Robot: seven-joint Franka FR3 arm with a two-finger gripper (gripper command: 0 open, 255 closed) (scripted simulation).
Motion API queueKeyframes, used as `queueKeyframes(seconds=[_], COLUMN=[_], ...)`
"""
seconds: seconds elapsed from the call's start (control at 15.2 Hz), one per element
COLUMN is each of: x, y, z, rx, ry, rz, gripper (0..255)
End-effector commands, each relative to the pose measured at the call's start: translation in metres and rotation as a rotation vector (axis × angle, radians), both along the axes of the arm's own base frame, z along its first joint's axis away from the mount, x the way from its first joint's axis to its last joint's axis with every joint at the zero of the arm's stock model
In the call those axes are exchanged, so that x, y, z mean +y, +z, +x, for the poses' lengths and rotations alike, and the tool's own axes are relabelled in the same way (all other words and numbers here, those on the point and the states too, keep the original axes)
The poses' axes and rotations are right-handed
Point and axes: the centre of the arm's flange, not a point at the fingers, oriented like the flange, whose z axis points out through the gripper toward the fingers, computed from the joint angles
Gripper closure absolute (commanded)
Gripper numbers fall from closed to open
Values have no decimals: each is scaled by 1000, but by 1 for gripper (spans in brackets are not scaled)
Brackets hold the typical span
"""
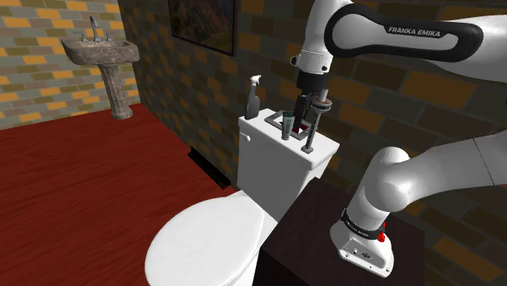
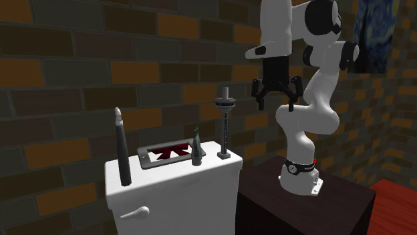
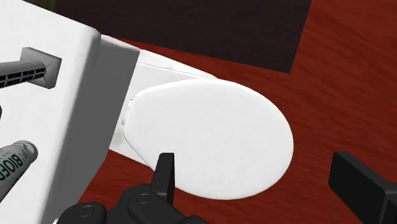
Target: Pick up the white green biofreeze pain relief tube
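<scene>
Above a white toilet (image 1: 203,244), the all-black two-finger pincer (image 2: 275,105) hangs spread, holding nothing. Lower down, the white-and-green Biofreeze tube (image 1: 287,124) stands upright on the cistern lid (image 2: 174,168), between a dark spray bottle (image 1: 253,97) and a tall grey stand (image 2: 225,127), beside a grey tray (image 2: 148,161).

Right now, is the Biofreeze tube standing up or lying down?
Standing up: the tube stands on end atop the toilet tank.

We count one toilet (image 1: 272,175), one pedestal sink (image 1: 101,53), one spray bottle (image 1: 253,97), one green-white tube (image 1: 287,125), one flat tray (image 2: 144,159), one upright grey rod (image 2: 224,127).
</scene>
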Motion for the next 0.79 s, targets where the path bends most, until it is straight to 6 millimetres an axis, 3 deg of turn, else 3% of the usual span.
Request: queueKeyframes(seconds=[0.0,0.73], x=[0,-108], y=[0,-42], z=[0,68], rx=[0,-53], ry=[0,169], rz=[0,-58], gripper=[0,0])
